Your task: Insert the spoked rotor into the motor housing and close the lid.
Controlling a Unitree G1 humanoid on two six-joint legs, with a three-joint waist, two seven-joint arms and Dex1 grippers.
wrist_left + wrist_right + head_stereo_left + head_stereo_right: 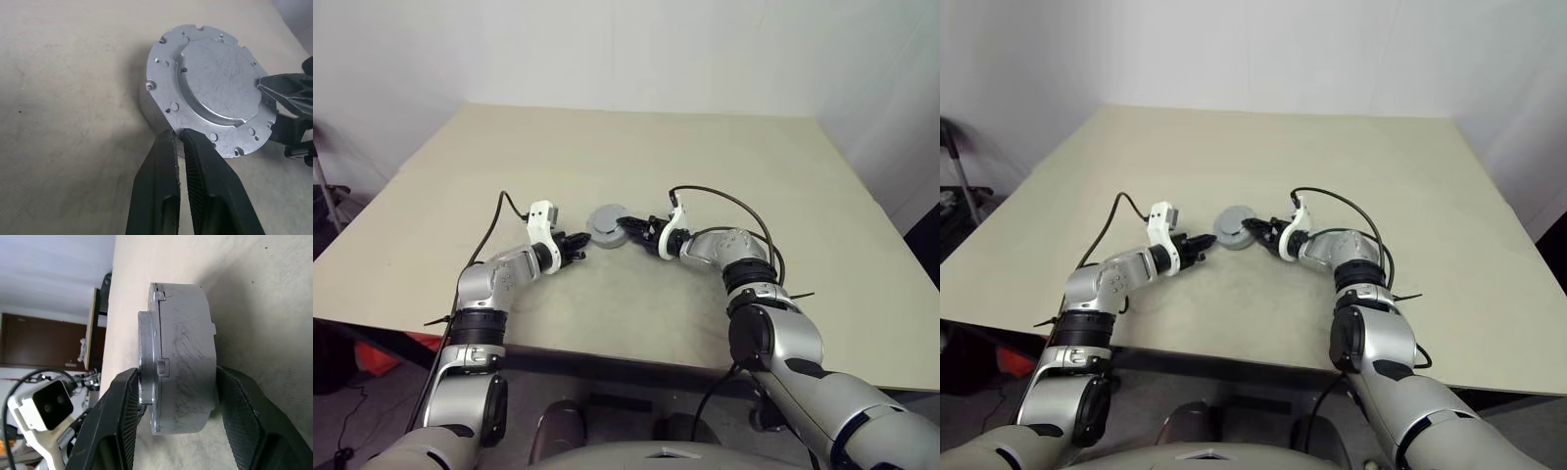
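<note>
Fingers (pixel 122 426) of the right gripper (pixel 628 228) are bracketing the housing (pixel 188 367) top and bottom, one on its closed lid (pixel 215 83), while the left gripper (pixel 579 246), pinched shut and holding nothing, is touching the housing's near rim on the table (pixel 607 147).

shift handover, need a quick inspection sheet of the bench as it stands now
surface: beige table, bare apart from the job's part.
job's things: lid seated on the motor housing; rotor not visible.
clutter: nothing seen.
hands: left hand shut, tips at the lid's rim; right hand straddles lid and housing, one finger touching the lid's face.
cables: black cables loop over both wrists.
surroundings: white walls; dark stands and an orange item beside the table.
</note>
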